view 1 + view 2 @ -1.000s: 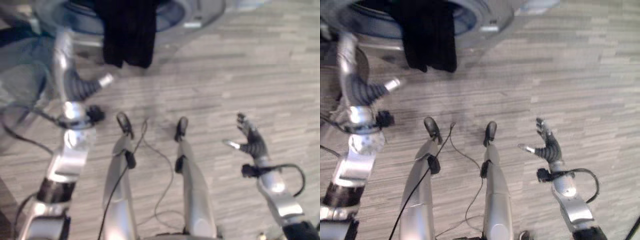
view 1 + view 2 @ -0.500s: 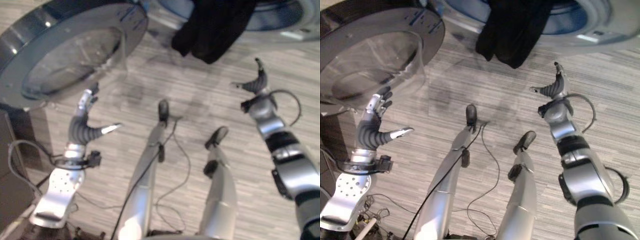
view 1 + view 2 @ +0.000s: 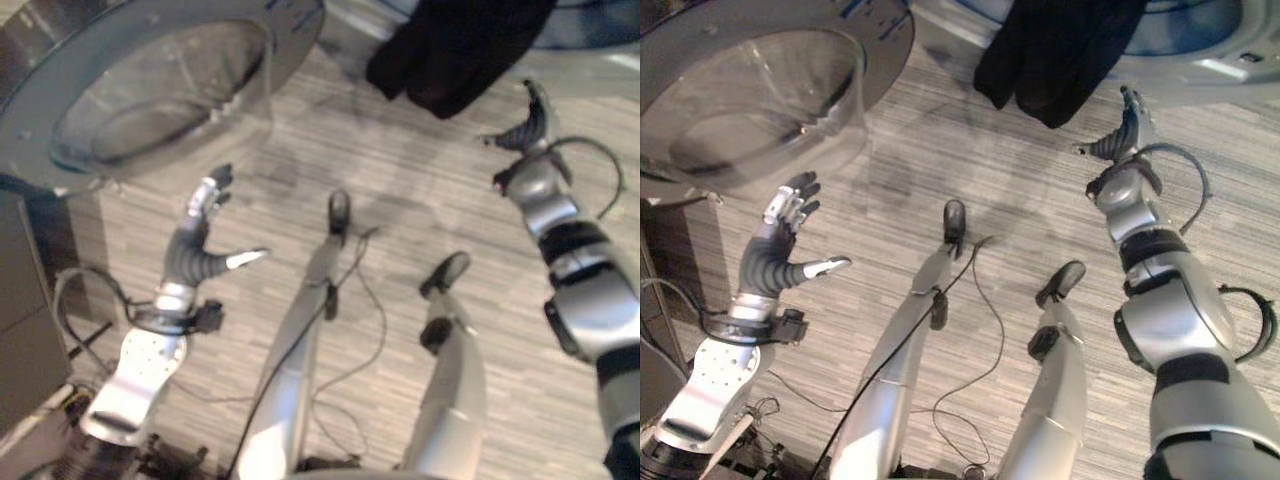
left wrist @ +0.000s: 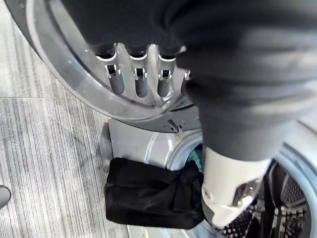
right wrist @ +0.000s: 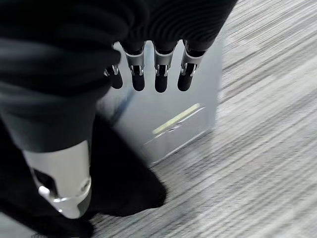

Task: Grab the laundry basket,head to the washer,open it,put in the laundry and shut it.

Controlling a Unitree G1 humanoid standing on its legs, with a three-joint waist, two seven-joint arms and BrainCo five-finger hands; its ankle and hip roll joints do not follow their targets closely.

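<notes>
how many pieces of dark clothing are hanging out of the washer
1: a black garment draped over the washer opening's lower rim, toward the floor. Something teal shows behind it inside the drum, so more may be hidden.

Grey wood-grain plank floor [image 3: 940, 150] lay underfoot with boards running crosswise, dark cabinet-like panel [image 3: 20, 320] stood at the left edge of the eye views, pale strip of skirting or board [image 3: 30, 425] lay at its foot near the floor.

Matt black cloth [image 3: 1060, 55], glossy glass-and-metal door [image 3: 755, 95], wood-grain floor [image 3: 970, 160].
</notes>
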